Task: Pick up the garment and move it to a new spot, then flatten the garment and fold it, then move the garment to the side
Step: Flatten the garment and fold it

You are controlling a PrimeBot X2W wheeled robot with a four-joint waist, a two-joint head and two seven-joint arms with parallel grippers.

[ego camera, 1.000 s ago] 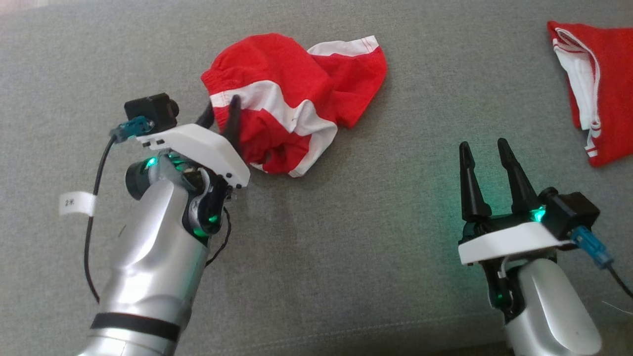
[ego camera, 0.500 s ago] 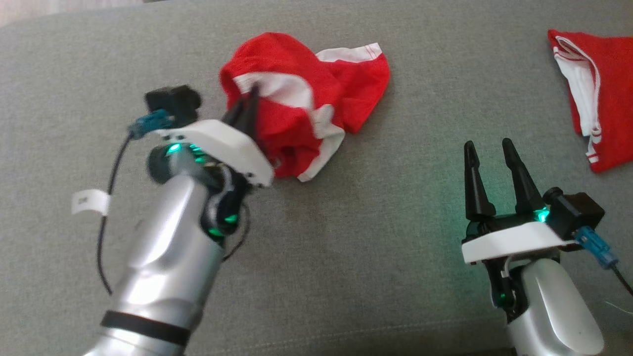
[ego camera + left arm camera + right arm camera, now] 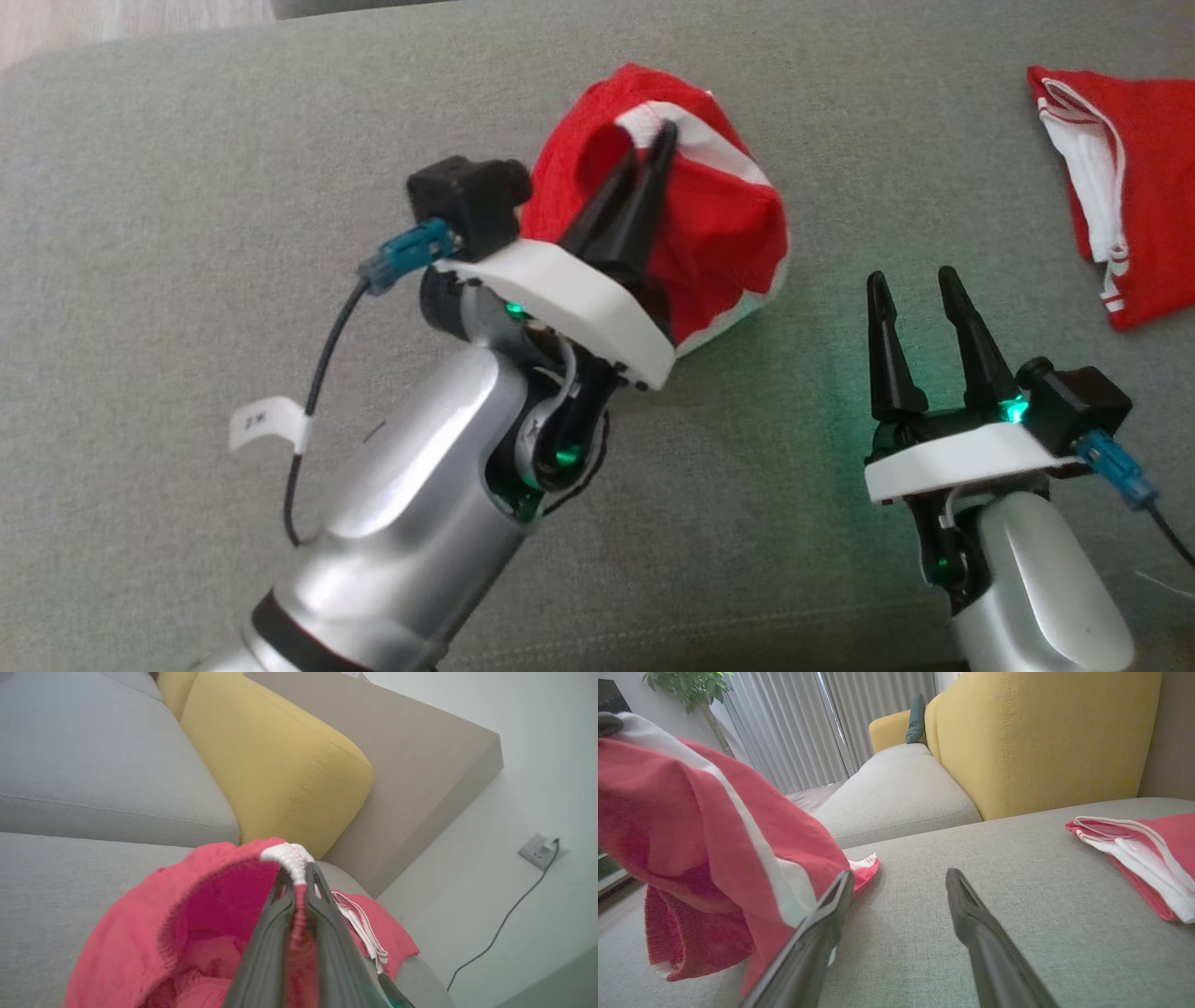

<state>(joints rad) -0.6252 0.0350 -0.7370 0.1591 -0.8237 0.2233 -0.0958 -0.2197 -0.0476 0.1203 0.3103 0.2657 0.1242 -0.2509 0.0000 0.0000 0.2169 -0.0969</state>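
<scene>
Home living room, grey sofa (image 3: 896,788), curtains (image 3: 794,728) (potted plant (image 3: 686,686) too)

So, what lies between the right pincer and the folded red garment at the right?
Bare grey sofa cushion between right pincer and folded garment, in the head view.

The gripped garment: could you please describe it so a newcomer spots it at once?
On the grey sofa seat, look near the middle. A bunched red garment with white bands is pinched there by the left gripper. Its red neighbour lies folded flat at the far right.
</scene>
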